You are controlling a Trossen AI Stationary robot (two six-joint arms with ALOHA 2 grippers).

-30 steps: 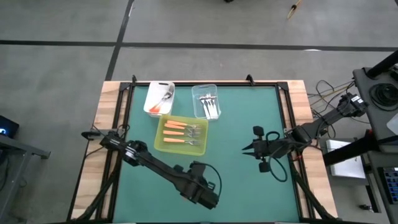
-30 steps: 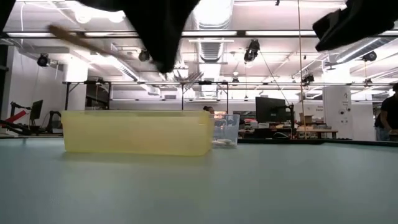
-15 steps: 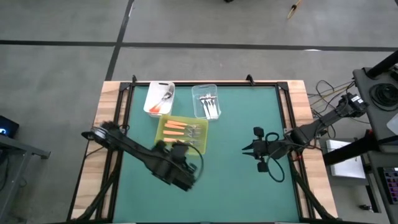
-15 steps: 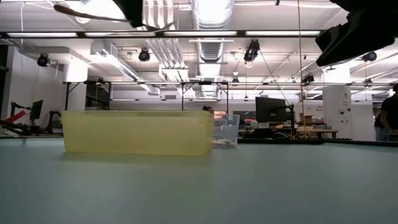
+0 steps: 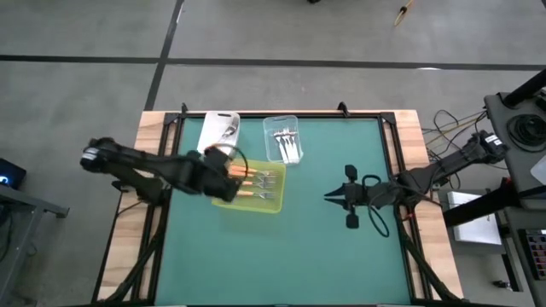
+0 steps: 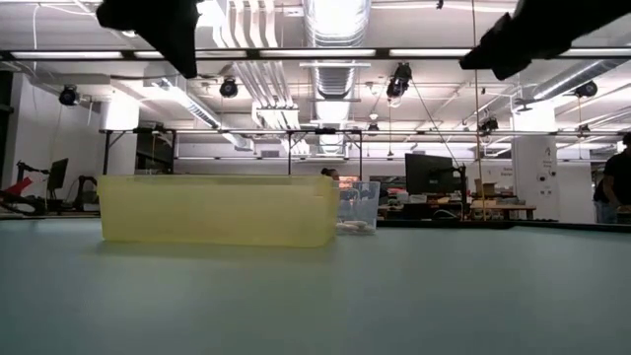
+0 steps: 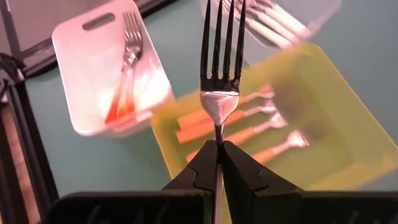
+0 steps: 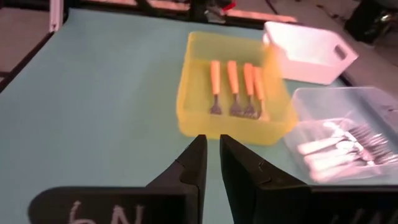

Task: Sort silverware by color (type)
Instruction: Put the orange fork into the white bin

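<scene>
Fork (image 7: 219, 74), silver head: the left pincer (image 7: 217, 163) is clamping it by the handle over the yellow tray (image 7: 348, 99), tines pointing away along the fingers, as only the left wrist view is showing; right pincer (image 8: 211, 163) is hovering nearly closed, empty.

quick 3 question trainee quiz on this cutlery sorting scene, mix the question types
1. True or false: the left tool is shut on a fork.
2. Which container holds the orange-handled forks? A) white tub B) yellow tray C) clear tub
3. Fill in: the right tool holds ____.

Key
1. True.
2. B, the yellow tray.
3. Nothing; it hangs over bare mat.
</scene>
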